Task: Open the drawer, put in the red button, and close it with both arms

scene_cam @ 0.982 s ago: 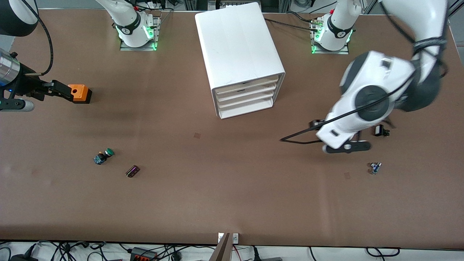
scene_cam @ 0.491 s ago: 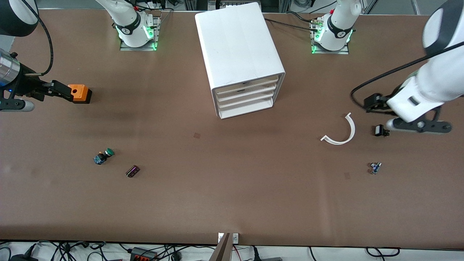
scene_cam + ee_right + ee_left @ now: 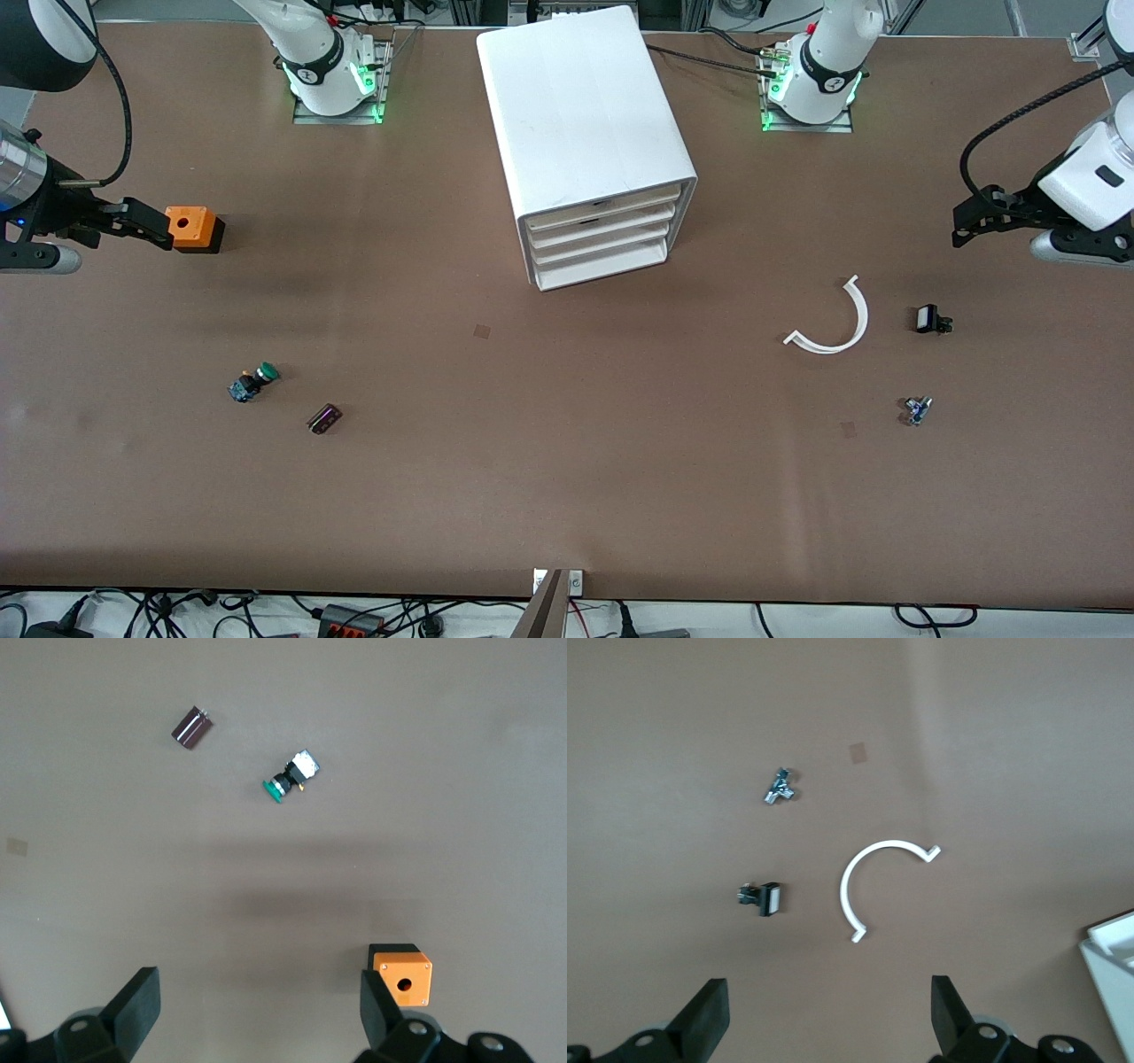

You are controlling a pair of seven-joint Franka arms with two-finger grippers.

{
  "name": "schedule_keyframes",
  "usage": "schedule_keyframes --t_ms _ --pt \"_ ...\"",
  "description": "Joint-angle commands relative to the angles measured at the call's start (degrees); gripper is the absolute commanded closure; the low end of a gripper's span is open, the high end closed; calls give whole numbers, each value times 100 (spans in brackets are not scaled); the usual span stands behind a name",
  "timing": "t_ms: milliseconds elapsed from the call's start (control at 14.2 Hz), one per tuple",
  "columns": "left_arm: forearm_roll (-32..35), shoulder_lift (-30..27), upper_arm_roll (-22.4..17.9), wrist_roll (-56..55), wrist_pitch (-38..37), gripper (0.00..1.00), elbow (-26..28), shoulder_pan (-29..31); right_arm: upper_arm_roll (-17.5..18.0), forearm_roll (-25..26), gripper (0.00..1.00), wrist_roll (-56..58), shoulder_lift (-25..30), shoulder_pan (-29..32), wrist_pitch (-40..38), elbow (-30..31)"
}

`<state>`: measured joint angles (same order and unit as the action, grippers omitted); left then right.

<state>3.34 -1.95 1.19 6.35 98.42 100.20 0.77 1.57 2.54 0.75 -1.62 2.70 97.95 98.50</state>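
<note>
No red button shows in any view. The white drawer unit (image 3: 585, 115) stands at mid-table with all its drawers (image 3: 602, 237) shut; its corner shows in the left wrist view (image 3: 1112, 970). My left gripper (image 3: 974, 221) is open and empty, up over the left arm's end of the table; it also shows in the left wrist view (image 3: 828, 1019). My right gripper (image 3: 146, 223) is open and empty over the right arm's end, beside an orange box with a hole (image 3: 195, 229); it also shows in the right wrist view (image 3: 257, 1010).
A green-capped button (image 3: 255, 381) (image 3: 288, 780) and a small dark part (image 3: 324, 418) (image 3: 191, 727) lie nearer the front camera than the orange box (image 3: 403, 973). A white curved strip (image 3: 833, 323) (image 3: 868, 877), a black-and-white part (image 3: 928, 319) (image 3: 762, 897) and a small blue part (image 3: 916, 409) (image 3: 778, 787) lie toward the left arm's end.
My left arm has swung away from over the white curved strip toward its end of the table, uncovering the strip. The right arm has not moved.
</note>
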Motion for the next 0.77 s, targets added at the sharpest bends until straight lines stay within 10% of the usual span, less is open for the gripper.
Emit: schedule_keyframes --t_ms 0,702 --pt "238 -113 -48 111 -23 0 184 -60 19 97 0 74 135 -24 119 152" --pt "-70 -34 -31 33 -314 0 17 -50 19 62 0 75 180 -7 339 223"
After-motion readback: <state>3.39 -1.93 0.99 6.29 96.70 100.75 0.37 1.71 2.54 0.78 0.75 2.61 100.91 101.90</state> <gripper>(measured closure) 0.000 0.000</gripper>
